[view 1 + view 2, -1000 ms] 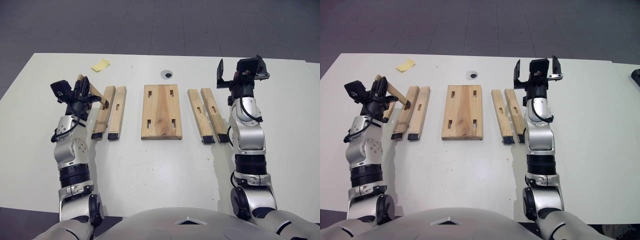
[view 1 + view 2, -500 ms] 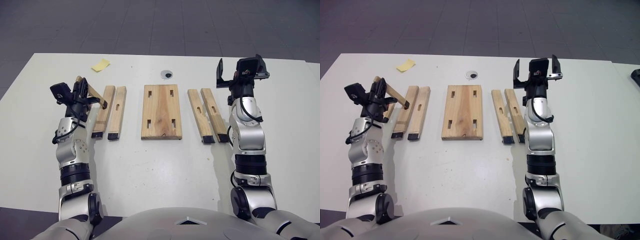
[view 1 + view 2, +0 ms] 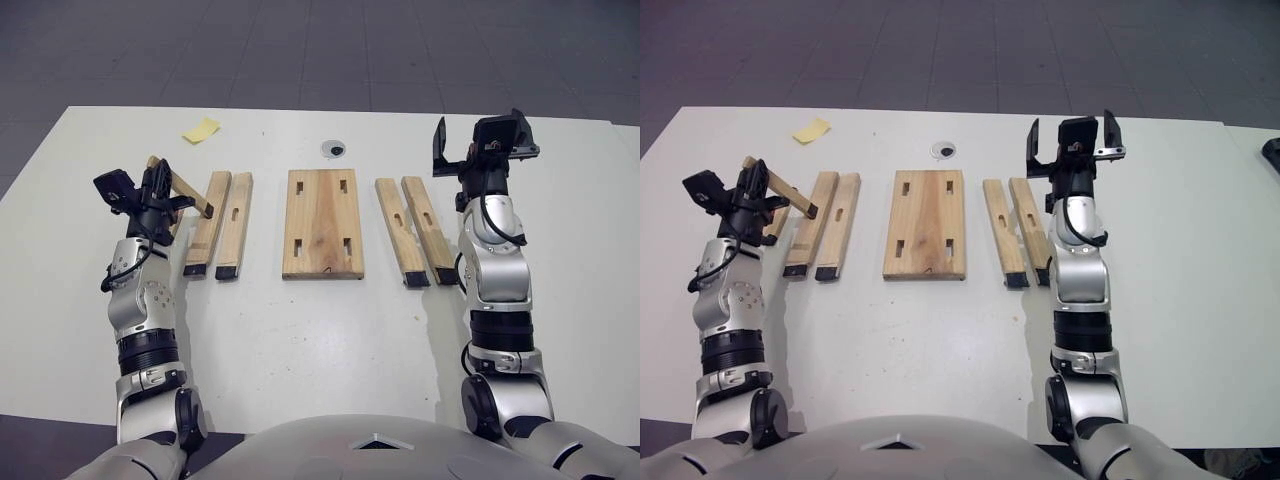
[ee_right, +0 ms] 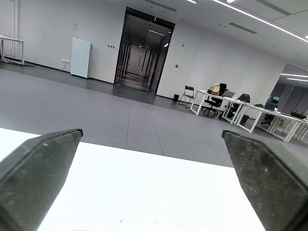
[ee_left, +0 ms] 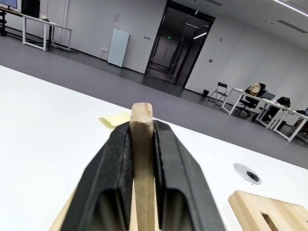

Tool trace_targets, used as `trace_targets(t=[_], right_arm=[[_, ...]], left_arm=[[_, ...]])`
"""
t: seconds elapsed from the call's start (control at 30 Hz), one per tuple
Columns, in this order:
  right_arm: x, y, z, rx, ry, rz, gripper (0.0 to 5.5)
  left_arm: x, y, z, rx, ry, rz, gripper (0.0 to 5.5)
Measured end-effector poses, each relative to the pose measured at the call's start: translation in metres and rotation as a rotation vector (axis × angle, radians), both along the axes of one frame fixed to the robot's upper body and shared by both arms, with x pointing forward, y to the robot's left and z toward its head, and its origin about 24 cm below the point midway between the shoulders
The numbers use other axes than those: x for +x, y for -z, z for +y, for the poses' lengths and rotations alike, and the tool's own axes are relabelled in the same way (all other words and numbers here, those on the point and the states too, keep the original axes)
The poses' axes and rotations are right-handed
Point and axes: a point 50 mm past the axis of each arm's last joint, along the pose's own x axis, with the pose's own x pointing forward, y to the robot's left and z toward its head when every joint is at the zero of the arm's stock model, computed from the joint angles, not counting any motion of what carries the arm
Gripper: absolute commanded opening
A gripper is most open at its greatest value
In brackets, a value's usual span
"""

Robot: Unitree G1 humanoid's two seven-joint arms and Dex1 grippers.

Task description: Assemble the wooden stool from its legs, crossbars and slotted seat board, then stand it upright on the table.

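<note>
Left gripper (image 3: 163, 186), mid-left, pinches the crossbar (image 3: 193, 199) near one end, so it could pivot loose. Right gripper (image 3: 479, 142), upper right, gapes empty.

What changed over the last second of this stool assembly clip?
The left gripper, shut on a crossbar, drifted slightly toward the robot's left, carrying it along. The right gripper stayed raised and open; the seat board and the four legs lie unmoved.
</note>
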Motion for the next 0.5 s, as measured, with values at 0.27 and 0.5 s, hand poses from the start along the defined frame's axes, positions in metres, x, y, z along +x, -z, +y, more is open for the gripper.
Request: trace_targets(t=[0.27, 0.5], right_arm=[[0.0009, -0.0019, 0.0008, 0.0, -0.009, -0.004, 5.4], [0.0011, -0.0012, 0.0051, 0.0, -0.026, -0.001, 5.4]], left_arm=[[0.0007, 0.0022, 0.0014, -0.005, -0.006, 0.001, 0.41], [0.0025, 0.0046, 0.0039, 0.007, -0.008, 0.007, 0.41]])
